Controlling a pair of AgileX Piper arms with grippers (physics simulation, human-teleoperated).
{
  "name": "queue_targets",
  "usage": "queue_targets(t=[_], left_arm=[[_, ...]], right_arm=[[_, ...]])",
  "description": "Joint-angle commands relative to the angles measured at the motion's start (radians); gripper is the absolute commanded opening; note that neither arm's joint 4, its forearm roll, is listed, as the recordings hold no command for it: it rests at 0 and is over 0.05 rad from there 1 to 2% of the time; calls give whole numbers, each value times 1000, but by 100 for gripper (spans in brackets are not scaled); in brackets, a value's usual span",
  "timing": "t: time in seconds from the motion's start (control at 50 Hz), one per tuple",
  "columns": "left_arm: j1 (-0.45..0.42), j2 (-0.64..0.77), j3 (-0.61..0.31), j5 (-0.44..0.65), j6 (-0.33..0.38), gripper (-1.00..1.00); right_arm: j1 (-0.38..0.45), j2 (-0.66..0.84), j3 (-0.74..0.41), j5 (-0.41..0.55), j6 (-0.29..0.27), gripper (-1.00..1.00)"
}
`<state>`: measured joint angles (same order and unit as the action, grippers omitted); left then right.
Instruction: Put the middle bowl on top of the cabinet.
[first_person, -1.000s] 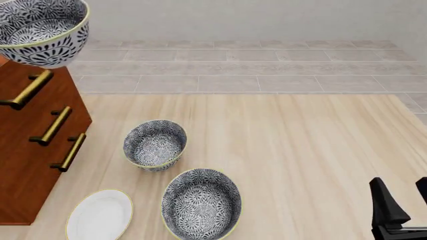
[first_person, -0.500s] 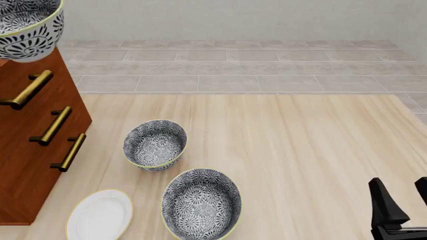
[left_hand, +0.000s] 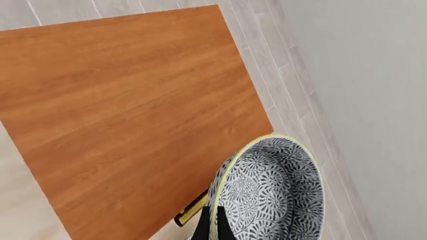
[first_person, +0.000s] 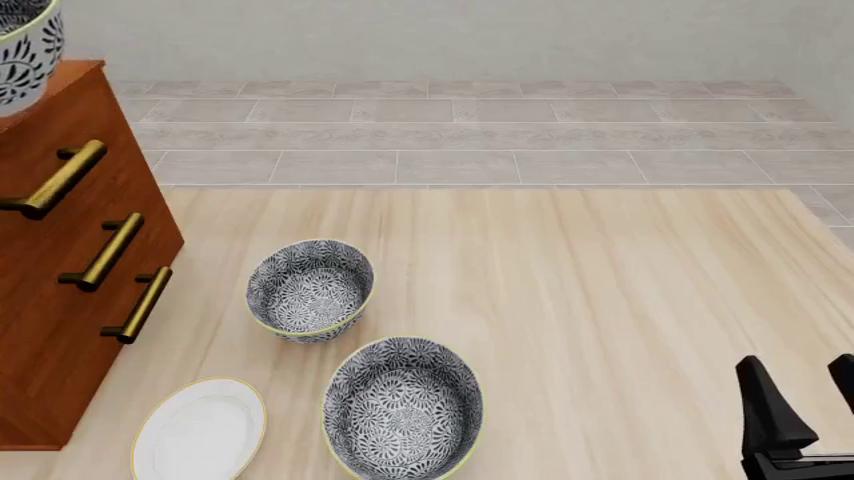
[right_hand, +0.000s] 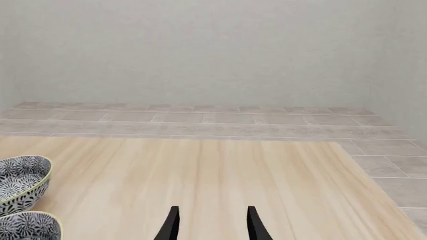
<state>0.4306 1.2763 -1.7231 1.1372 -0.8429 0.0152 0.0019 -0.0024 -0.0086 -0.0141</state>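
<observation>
Front view first: at the far left edge we see the middle bowl (first_person: 27, 55), only a slice of its blue-and-white patterned wall and pale-yellow rim inside the frame, raised above the top of the cabinet (first_person: 74, 270). We cannot tell from here whether it touches the wood. The cabinet stands on the left side of the table (first_person: 601, 300), its reddish-brown front carrying three brass bar handles (first_person: 107, 250) stacked one below another.

In the left wrist view we look down on the cabinet's flat top (left_hand: 127, 110), and the bowl (left_hand: 270, 195) hangs beside its edge, tilted, with the left gripper (left_hand: 212, 227) pinched on its rim: one dark finger shows inside the rim and another outside it. A brass handle end (left_hand: 190, 212) peeks out under the bowl.

Right of the cabinet, on the table, we see a second patterned bowl (first_person: 310, 288) and, nearer, a third patterned bowl (first_person: 403, 408), just beside each other. A plain white plate (first_person: 200, 432) lies near left of the third bowl, by the cabinet's near corner.

At the near right corner the right gripper (first_person: 807, 420) sits over bare wood, well apart from the bowls. In the right wrist view its two dark fingers (right_hand: 172, 225) stand parted with nothing between them.
</observation>
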Motion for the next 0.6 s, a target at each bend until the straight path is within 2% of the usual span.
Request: queue_targets(t=[0.02,0.38,0.6], left_arm=[[52,11,-42,12,18,-100],[109,26,-55,20,-2,-100],[183,45,-75,13,23,-100]], right_arm=[[0,0,1,-1,0,100],[1,0,1,0,-6,100],[2,0,1,-1,-4,100]])
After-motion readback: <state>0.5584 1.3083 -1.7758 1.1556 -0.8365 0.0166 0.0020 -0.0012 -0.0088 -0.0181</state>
